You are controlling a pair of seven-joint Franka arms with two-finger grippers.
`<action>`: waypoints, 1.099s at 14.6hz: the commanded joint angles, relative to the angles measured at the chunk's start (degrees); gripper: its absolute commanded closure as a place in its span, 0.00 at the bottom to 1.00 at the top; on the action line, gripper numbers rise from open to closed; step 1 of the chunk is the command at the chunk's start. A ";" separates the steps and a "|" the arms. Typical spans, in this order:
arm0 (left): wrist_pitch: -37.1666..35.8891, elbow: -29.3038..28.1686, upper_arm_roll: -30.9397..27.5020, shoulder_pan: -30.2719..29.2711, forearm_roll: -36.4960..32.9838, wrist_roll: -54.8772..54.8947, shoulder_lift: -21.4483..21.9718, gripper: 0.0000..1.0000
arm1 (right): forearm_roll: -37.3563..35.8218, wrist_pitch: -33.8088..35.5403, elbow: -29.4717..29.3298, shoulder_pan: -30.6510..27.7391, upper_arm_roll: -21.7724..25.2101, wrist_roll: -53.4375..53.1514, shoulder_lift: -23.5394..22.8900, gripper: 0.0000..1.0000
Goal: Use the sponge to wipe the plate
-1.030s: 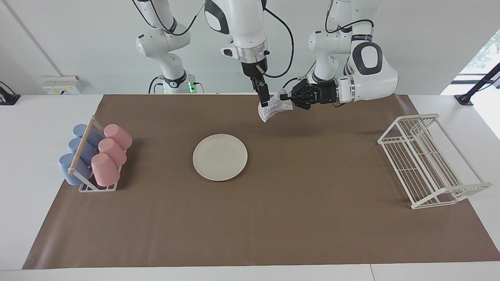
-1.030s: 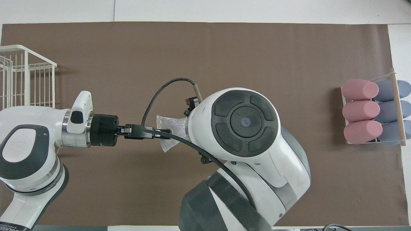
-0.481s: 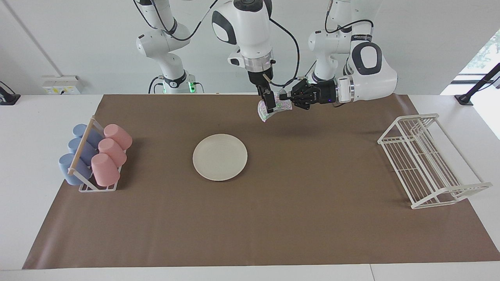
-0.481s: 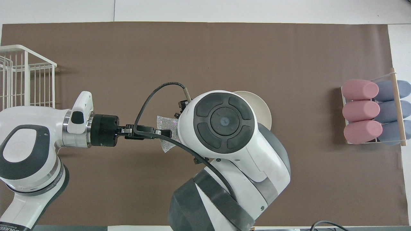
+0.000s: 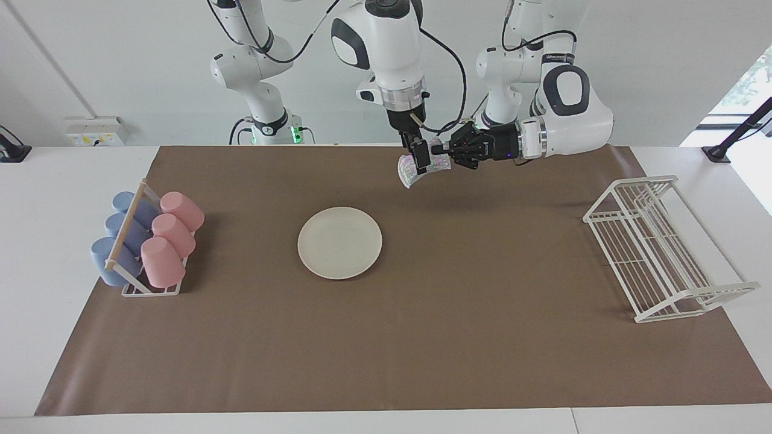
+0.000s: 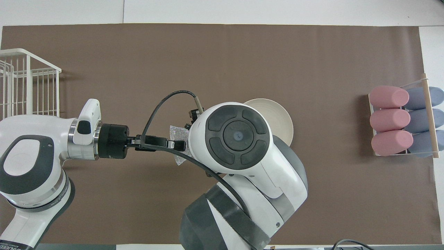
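Gripping shimmery crinkled sponge (image 5: 416, 170) midair, both left pincer (image 5: 445, 149) and right pincer (image 5: 420, 155).

From overhead, the right arm's white wrist housing hides most of the round cream-white plate (image 6: 282, 118) and much of the shiny silvery mesh sponge (image 6: 177, 133). The white wire rack (image 6: 29, 81) is cut off at the edge.

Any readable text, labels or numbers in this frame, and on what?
Left arm link: dark band with white lettering, too small to read.
Left arm, lowest corner of the overhead view: lettering cut off, unreadable.
Plate, sponge, cups, racks: no text.
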State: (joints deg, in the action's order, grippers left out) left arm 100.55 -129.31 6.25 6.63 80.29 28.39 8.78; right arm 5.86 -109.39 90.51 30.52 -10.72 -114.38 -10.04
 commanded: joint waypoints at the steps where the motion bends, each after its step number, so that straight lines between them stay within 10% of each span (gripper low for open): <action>1: 0.43 -1.56 -0.62 1.02 1.18 1.23 1.24 1.00 | 0.73 -1.61 0.81 0.15 0.00 -0.76 0.02 0.26; 5: 0.52 -1.56 -0.71 1.02 1.09 1.23 1.24 1.00 | 0.56 -2.76 0.72 0.24 0.00 -0.32 0.02 1.00; 11: 0.43 -1.64 -0.62 1.11 0.74 1.06 1.33 1.00 | 0.56 -3.11 0.81 0.06 0.00 0.73 -0.07 1.00; 12: 0.52 -1.56 -0.45 1.19 0.65 1.05 1.41 0.83 | 0.56 -3.11 0.81 -0.02 0.00 0.74 -0.07 1.00; 13: 0.78 -1.56 -0.45 1.72 0.57 0.45 1.68 0.22 | 0.56 -3.11 0.81 -0.02 0.00 0.82 -0.07 1.00; 14: 0.70 -1.64 -0.45 1.72 0.57 0.27 1.77 0.00 | 0.56 -3.11 0.81 -0.02 0.00 0.82 -0.07 1.00; 16: 0.52 -1.64 -0.45 1.63 0.31 0.35 1.77 0.00 | 0.56 -3.02 0.81 -0.11 0.00 1.43 -0.07 1.00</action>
State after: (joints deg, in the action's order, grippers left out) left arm 100.55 -129.34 6.39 7.29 80.29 28.48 8.89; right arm 5.86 -111.23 90.65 30.62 -10.71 -114.27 -10.25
